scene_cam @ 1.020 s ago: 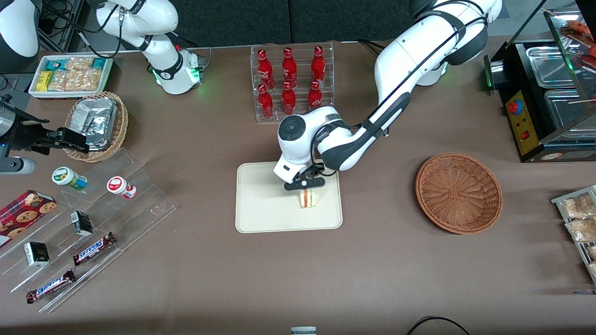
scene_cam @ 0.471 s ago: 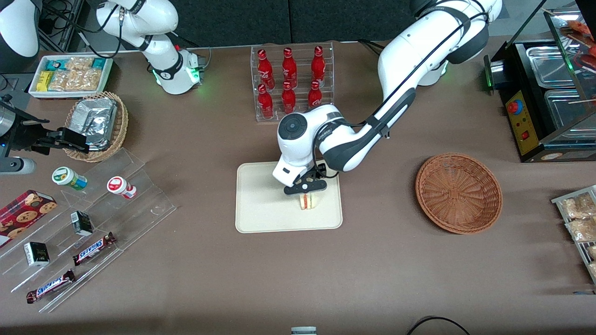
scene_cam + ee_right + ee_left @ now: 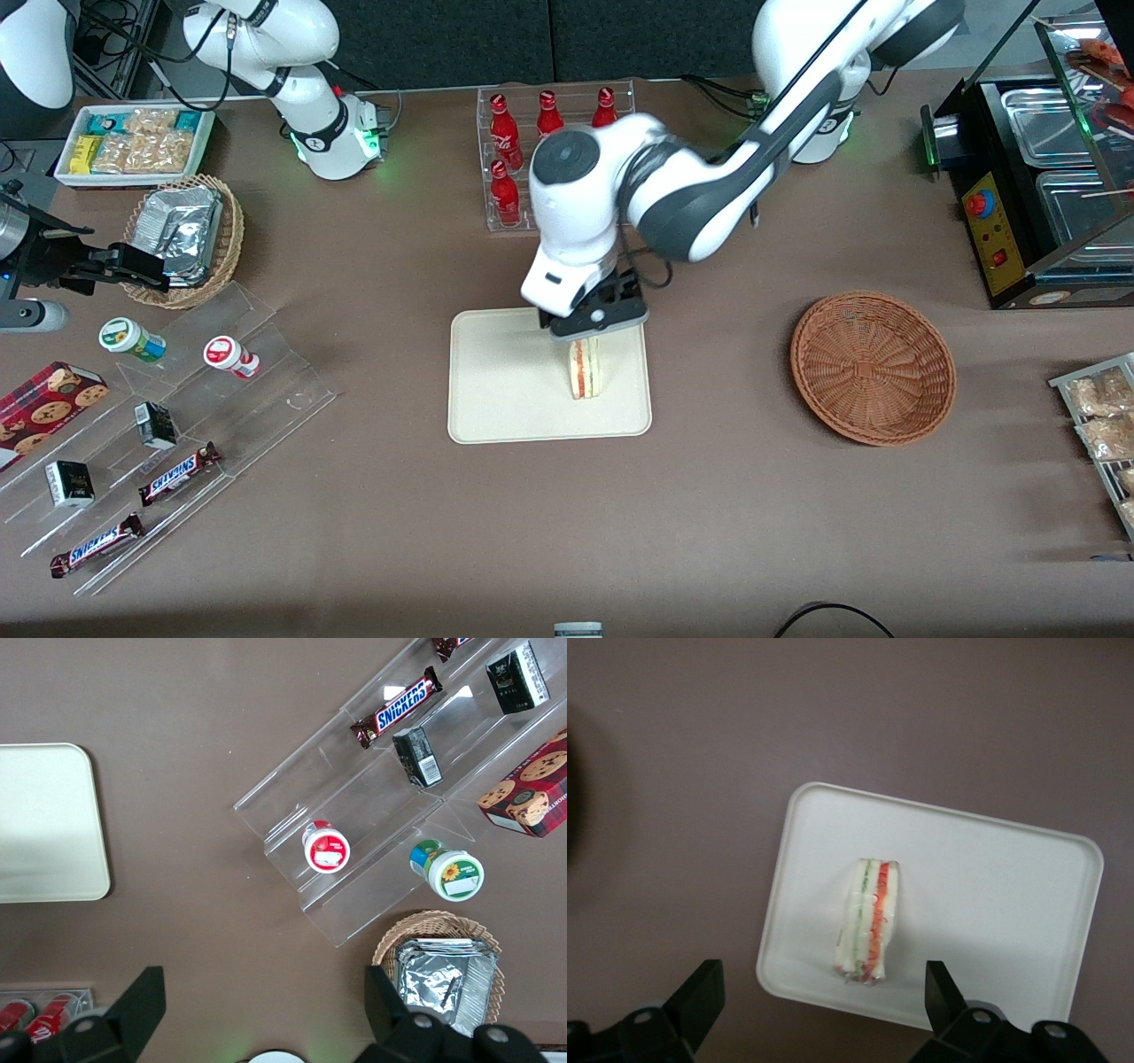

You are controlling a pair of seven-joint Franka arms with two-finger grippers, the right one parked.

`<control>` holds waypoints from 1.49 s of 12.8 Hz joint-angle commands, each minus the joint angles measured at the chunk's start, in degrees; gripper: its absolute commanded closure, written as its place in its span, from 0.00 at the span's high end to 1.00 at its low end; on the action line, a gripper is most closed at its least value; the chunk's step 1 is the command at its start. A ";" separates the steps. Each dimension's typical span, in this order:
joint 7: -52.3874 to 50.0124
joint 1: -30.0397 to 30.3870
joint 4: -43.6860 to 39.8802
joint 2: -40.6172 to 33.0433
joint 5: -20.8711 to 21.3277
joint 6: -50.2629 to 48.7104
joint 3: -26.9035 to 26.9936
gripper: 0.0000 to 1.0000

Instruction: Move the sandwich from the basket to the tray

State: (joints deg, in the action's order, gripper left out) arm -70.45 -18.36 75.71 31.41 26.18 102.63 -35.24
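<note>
Sandwich (image 3: 584, 369) wedge is seen standing on its edge on the cream tray (image 3: 505, 390), with red and green filling stripes showing along the cut side. It is placed on the half of the tray toward the working arm's end of the desk (image 3: 726, 514). The pincer (image 3: 595, 330) is held in the air above the sandwich, at the tray edge farther from the front camera. In the wrist view the sandwich (image 3: 869, 920) is shown lying free on the tray (image 3: 992, 904), and the two dark fingertips (image 3: 700, 997) are spread wide apart, with nothing held between them. The round reddish-brown basket (image 3: 873, 367) is set on the desk well apart from the tray, toward the working arm's end, and nothing is seen inside it. A clear rack of red bottles (image 3: 505, 155) is placed farther from the front camera than the tray and is partly covered by the arm. A tan wicker basket with a foil packet (image 3: 182, 232) is found toward the parked arm's end.
</note>
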 commanded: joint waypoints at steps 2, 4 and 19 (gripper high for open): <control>7.40 6.38 1.90 -12.40 -8.40 -9.44 0.26 1.00; 12.50 9.99 1.98 -18.20 -12.45 -14.89 0.43 1.00; 62.35 21.83 7.58 -34.82 -28.20 -29.08 28.24 1.00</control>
State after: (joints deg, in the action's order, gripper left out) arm -11.56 10.45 77.94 1.51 -0.15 72.32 -16.61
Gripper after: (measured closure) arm 0.000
